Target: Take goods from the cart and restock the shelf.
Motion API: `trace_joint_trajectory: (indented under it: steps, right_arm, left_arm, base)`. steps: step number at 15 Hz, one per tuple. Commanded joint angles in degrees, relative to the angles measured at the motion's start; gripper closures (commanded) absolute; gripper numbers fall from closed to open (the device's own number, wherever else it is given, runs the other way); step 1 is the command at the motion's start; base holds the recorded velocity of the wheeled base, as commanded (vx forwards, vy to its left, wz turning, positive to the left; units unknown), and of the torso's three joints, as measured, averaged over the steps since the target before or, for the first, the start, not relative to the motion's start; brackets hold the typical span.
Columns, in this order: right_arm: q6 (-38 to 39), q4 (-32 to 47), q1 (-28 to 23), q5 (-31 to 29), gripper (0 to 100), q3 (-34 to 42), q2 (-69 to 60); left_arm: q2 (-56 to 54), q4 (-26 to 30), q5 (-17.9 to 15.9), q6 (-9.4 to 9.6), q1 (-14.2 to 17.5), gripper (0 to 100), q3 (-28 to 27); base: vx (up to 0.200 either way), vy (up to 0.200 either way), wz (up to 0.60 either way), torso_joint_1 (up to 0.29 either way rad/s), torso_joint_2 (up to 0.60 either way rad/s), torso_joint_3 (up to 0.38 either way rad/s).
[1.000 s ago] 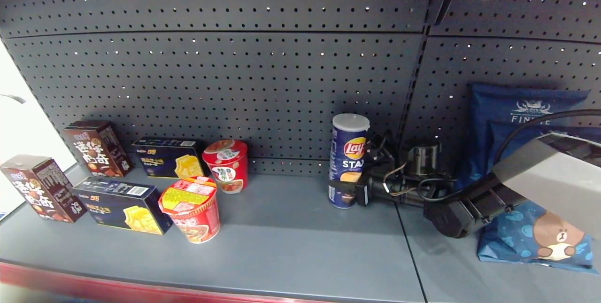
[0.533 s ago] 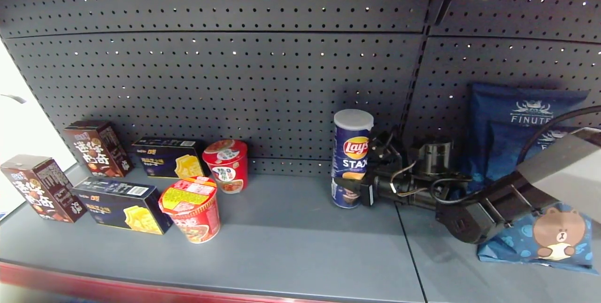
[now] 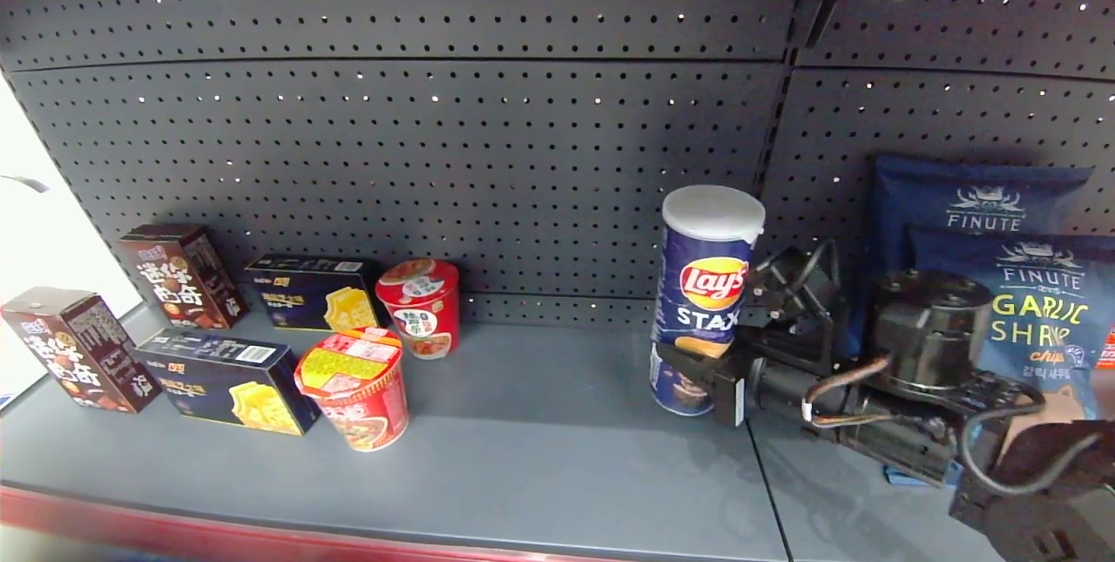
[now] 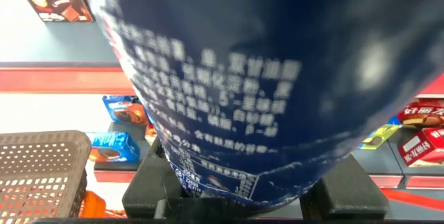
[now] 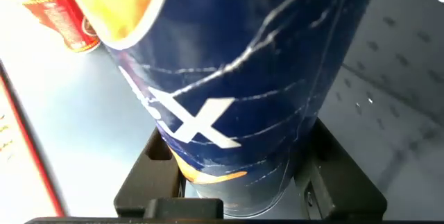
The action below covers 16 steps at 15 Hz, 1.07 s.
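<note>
A tall dark-blue chips can with a white lid stands upright over the grey shelf, right of the middle, close to the pegboard back wall. My right gripper comes in from the right and is shut on its lower part; the right wrist view shows the can clamped in the right gripper. In the left wrist view my left gripper is shut on a second dark-blue can that blocks most of what lies behind.
Brown boxes, dark-blue boxes and red noodle cups stand at the shelf's left. Blue snack bags lean at the right behind the arm. Behind the left can are a grey mesh basket and lower shelves.
My right gripper has carried the can toward the front and to the right along the shelf. The other goods have not moved.
</note>
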Motion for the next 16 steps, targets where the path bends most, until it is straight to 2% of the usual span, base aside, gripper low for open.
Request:
trace_joint_trajectory:
  steps: [1,4,5,7,11,16]
  right_arm:
    - [2.66,-2.13,4.94,-4.78,100,6.57,-6.99]
    - [6.79,-3.27,9.33,-8.73,100,13.25,-9.89]
    - [8.29,-6.0,10.21,-9.17,100,16.06,-10.07]
    - [8.46,-9.43,10.12,-9.08,100,18.61,-9.36]
    - [8.46,-11.8,9.95,-9.08,100,19.84,-6.2]
    - [7.76,-21.99,10.03,-9.08,100,19.58,3.38]
  left_arm:
    - [0.09,0.01,0.09,-0.12,0.01,100,0.01]
    - [0.09,-0.08,0.35,-0.04,0.01,100,-0.87]
    - [0.09,-0.08,0.44,-0.12,0.01,100,-0.96]
    - [0.09,-0.08,0.79,-0.12,0.01,100,-0.87]
    - [0.09,-0.08,0.88,-0.12,0.01,100,-0.52]
    - [0.09,-0.08,1.14,-0.12,0.01,100,-0.61]
  base:
    - [0.0,0.0,0.0,0.0,0.0,0.0]
    - [0.0,0.0,0.0,0.0,0.0,0.0]
    - [0.0,0.0,0.0,0.0,0.0,0.0]
    - [0.0,0.0,0.0,0.0,0.0,0.0]
    - [0.0,0.0,0.0,0.0,0.0,0.0]
    - [0.0,0.0,0.0,0.0,0.0,0.0]
